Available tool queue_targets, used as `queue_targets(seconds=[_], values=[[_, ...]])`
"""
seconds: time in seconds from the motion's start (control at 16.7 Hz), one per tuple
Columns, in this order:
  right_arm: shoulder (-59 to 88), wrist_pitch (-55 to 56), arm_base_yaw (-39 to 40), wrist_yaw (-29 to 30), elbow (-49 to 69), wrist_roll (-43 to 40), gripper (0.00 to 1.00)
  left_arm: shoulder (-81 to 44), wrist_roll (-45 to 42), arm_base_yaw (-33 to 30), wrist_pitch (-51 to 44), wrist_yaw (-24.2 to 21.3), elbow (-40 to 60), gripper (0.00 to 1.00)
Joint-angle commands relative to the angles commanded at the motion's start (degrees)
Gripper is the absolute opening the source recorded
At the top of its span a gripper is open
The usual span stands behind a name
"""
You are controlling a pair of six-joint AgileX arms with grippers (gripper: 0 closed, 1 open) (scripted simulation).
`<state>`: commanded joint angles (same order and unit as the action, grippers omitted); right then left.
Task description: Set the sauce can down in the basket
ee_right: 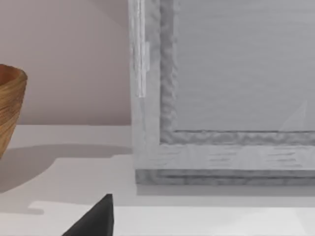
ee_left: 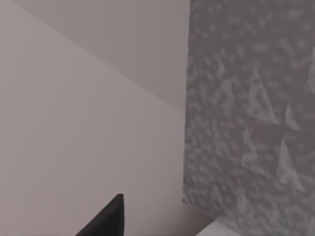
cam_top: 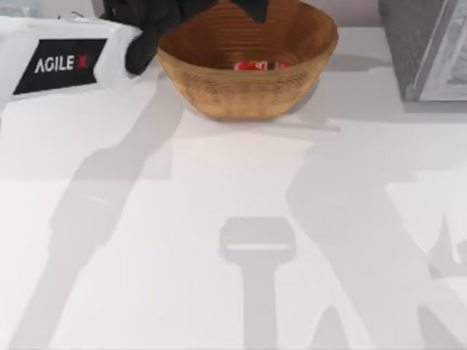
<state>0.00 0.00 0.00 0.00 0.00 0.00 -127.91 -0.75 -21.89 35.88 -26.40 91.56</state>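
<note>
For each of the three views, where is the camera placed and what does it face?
Top view: above the table, looking down at the round woven wicker basket holding the small red sauce can; left arm beside it.
Left wrist view: faces a wall and grey panel.
Right wrist view: faces a grey frame; shares the basket with the top view.

Red sauce can (cam_top: 260, 65) lies inside wicker basket (cam_top: 246, 91).

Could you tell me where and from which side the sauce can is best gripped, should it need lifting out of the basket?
Probably from above: the sauce can sits deep inside the basket, whose high walls block the sides. Its pose is mostly hidden, so grip across its round body.
</note>
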Motion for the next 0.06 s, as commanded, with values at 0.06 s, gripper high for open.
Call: queue_targets(seconds=[0.06], values=[[0.0, 0.0, 0.0, 0.0, 0.0, 0.0, 1.0, 0.0, 0.0, 0.0, 0.0, 0.0, 0.0, 1.0]])
